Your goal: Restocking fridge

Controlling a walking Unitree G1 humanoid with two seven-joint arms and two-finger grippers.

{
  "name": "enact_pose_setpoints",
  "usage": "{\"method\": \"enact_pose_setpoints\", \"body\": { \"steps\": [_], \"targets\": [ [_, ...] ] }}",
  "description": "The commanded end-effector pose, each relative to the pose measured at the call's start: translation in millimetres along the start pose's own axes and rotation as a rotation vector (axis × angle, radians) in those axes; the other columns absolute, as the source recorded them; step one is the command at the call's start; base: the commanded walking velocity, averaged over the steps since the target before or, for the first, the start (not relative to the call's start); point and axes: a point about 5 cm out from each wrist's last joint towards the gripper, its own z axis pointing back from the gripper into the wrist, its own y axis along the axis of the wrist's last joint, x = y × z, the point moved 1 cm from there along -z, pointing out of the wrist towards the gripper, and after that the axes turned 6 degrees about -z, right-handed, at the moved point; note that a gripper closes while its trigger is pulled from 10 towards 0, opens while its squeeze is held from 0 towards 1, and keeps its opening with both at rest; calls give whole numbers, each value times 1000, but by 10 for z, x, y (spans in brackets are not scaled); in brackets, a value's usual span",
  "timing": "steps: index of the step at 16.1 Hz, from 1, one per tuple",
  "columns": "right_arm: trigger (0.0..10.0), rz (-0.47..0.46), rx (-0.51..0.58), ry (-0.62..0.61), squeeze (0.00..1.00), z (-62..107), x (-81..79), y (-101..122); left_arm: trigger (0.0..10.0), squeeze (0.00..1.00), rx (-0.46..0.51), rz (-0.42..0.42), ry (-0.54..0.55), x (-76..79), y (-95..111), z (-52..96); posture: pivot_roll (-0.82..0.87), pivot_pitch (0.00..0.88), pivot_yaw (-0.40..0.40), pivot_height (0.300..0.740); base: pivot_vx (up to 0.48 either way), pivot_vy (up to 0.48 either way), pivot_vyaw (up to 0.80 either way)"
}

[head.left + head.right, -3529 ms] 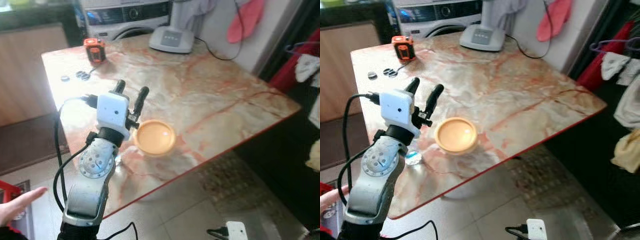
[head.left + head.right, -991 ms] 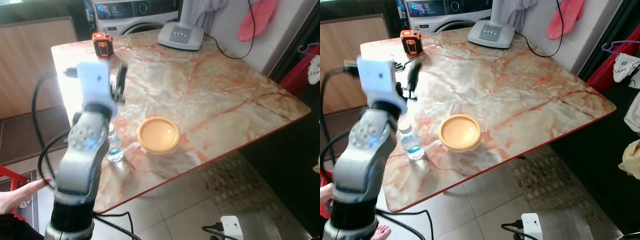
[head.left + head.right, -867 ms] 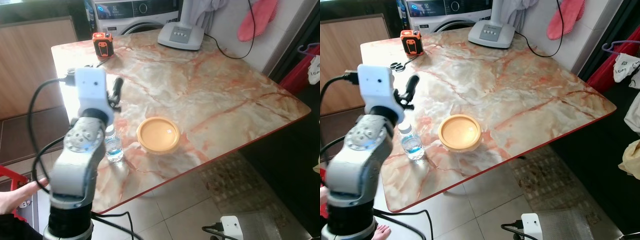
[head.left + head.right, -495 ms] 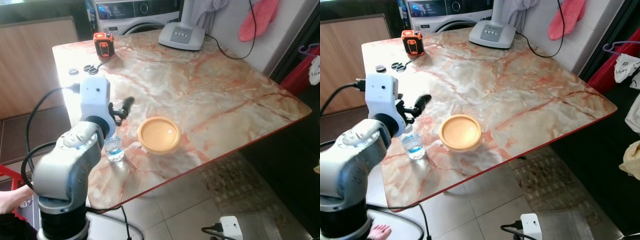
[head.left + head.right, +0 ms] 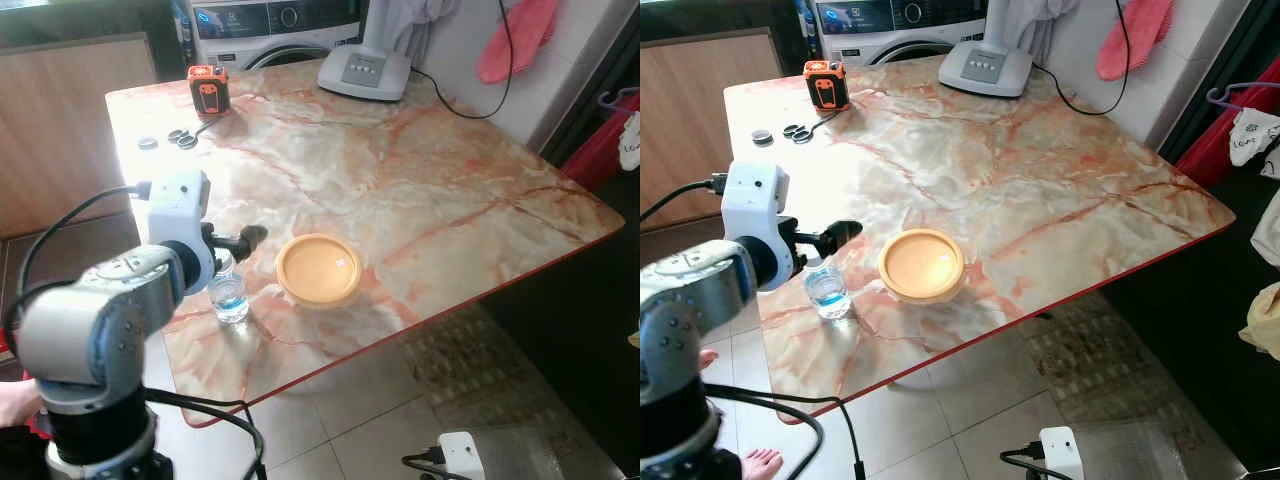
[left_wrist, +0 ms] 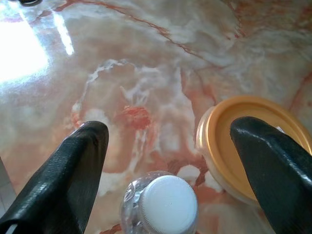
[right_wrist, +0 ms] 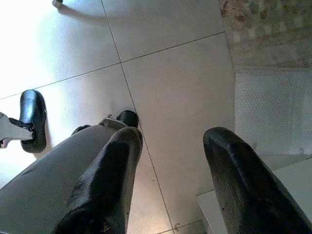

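Observation:
A small clear water bottle with a white cap stands upright near the left front edge of the marble table. Just to its right sits a round orange lidded container. My left gripper hovers just above the bottle, pointing toward the container. In the left wrist view the left gripper is open, with the cap low between its two fingers and apart from both. The right gripper hangs open over the tiled floor, holding nothing.
An orange and black device, scissors and a white appliance base with a cable lie at the table's far side. A washing machine stands behind. A person's hand is at the lower left.
My left arm has come down and swung its gripper from high over the table to just above the bottle. Bottle and container have not moved.

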Motion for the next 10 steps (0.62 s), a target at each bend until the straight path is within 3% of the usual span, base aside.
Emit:
{"method": "enact_pose_setpoints", "body": {
  "steps": [1,3,10],
  "targets": [
    [10000,-2,-21,-8,0,12,38,-51,10000,0,24,-38,-47,47,89,56,115,102,-83,740,0,0,0],
    [10000,1,-24,-6,0,11,36,-52,10000,0,-8,-89,-111,43,73,89,115,103,-82,740,0,0,0],
    [10000,0,-27,-5,0,13,43,-54,10000,0,-91,-96,-140,-1,-55,91,114,107,-84,740,0,0,0]
  ]
}}
